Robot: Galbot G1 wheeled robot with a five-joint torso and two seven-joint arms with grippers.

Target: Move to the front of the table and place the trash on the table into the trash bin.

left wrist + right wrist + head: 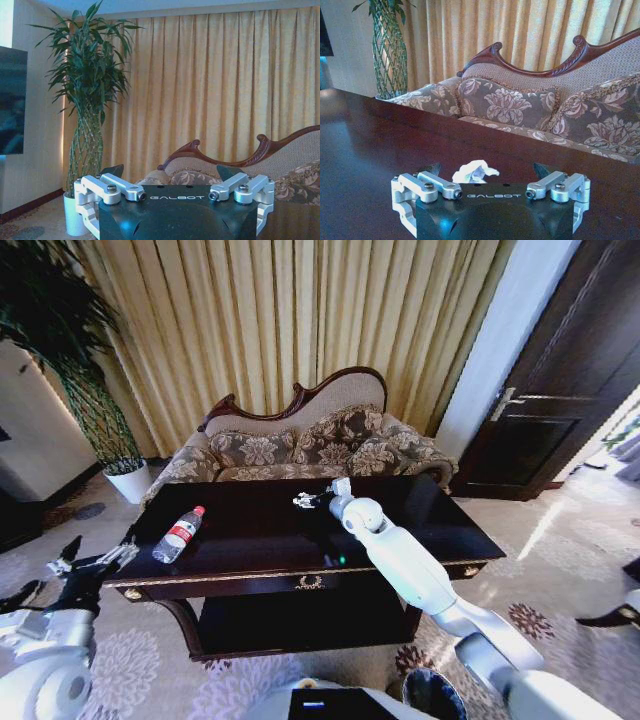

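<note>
The dark glossy table (420, 525) stands before me. A clear plastic bottle (178, 535) with a red cap lies on its left part. My right arm reaches over the table's middle, and its gripper (308, 500) (489, 170) is open just above the top. A white crumpled scrap (472, 171) lies on the table between its spread fingers, not gripped. Beside the table's left front corner my left gripper (100, 553) (170, 171) hangs open and holds nothing. The dark round trash bin (432, 696) stands on the carpet by my right side.
A patterned sofa (300, 445) stands right behind the table, with curtains behind it. A tall plant in a white pot (130, 480) is at the far left. A dark door (550, 390) is at the right. Carpet lies free to the table's right.
</note>
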